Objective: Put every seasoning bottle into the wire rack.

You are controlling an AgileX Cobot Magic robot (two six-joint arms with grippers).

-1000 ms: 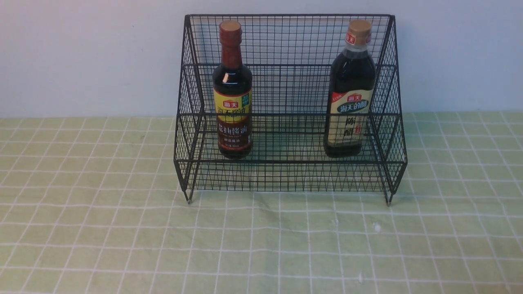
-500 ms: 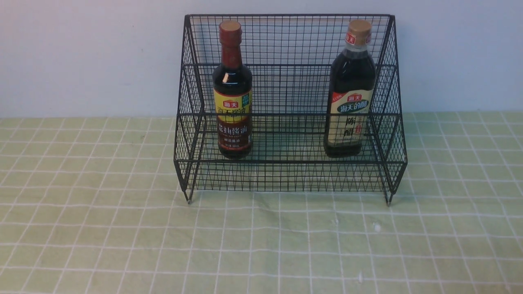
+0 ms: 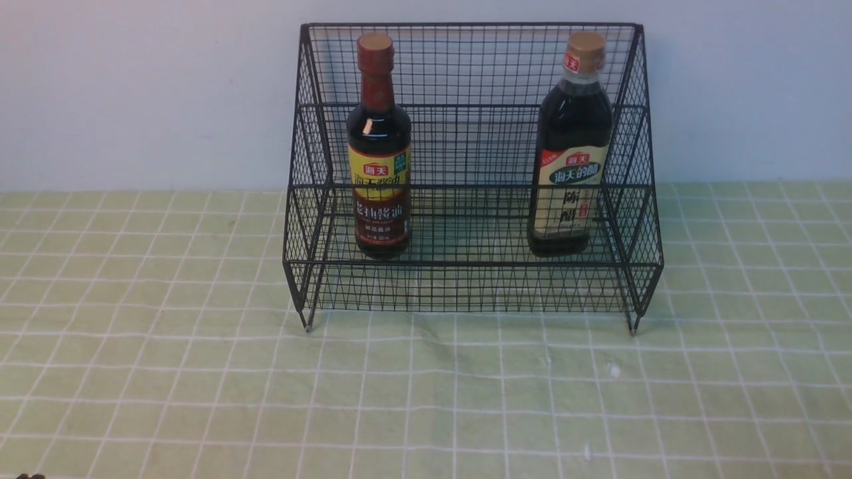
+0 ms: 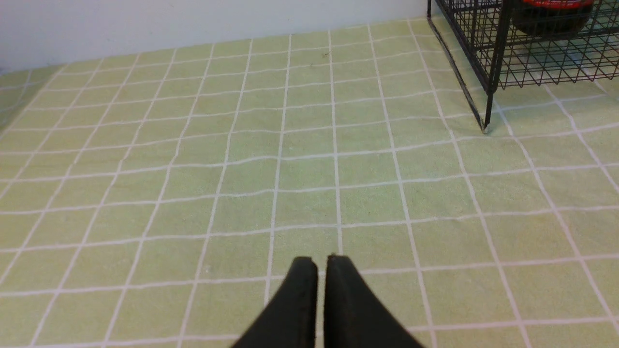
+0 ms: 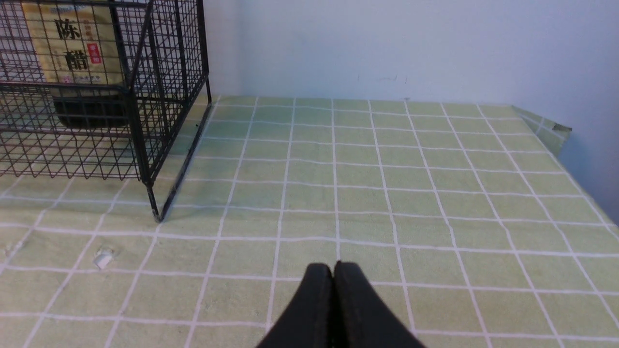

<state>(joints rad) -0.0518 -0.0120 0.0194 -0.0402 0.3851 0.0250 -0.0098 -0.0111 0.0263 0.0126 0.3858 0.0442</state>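
presently: my two pincers, left point(image 4: 322, 263) and right point(image 5: 325, 270), closed, empty; bottle point(image 3: 576, 166), rack-held, might topple if knocked.

Plain pale bluish-white wall point(image 3: 146, 93), light green tablecloth point(image 3: 166, 372) with white grid lines

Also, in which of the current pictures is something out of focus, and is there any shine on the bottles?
Left wrist view: left gripper blurred, tablecloth sharper; right wrist view: right gripper also soft; front view: small bright glint on the red-capped bottle's shoulder.
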